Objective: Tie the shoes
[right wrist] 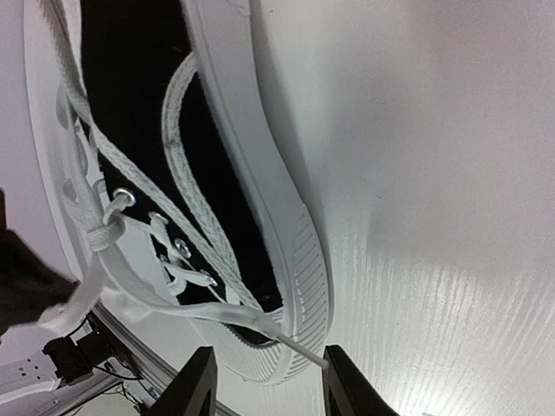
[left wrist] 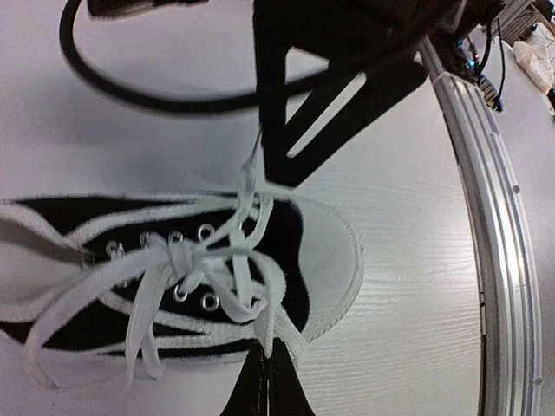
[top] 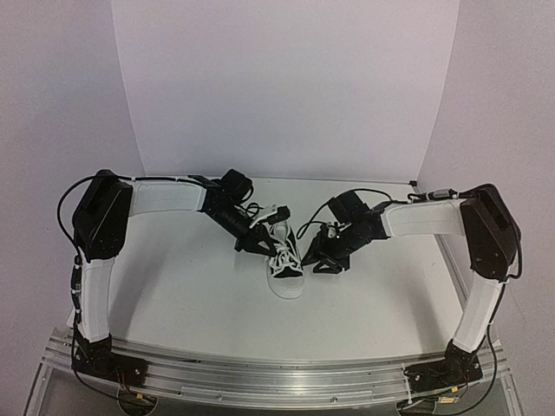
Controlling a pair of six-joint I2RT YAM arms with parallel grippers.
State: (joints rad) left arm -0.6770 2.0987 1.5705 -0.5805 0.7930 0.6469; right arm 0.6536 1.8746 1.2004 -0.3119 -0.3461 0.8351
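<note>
The black sneaker (top: 287, 269) with white toe cap and sole stands mid-table, toe toward the arm bases. Its white laces (left wrist: 186, 260) are crossed in a loose knot over the eyelets. My left gripper (top: 260, 243) sits at the shoe's left side; in the left wrist view it (left wrist: 268, 371) is shut on a fold of lace (left wrist: 269, 334). My right gripper (top: 317, 260) is at the shoe's right side. In the right wrist view it (right wrist: 270, 388) is open beside the sole (right wrist: 290, 225), with a lace end (right wrist: 299, 348) lying between its fingers, not pinched.
The white tabletop (top: 191, 295) has an aluminium rail (top: 277, 373) along its near edge, also seen in the left wrist view (left wrist: 499, 260). White walls stand behind and at the sides. Black cables (top: 316, 217) loop near the right wrist.
</note>
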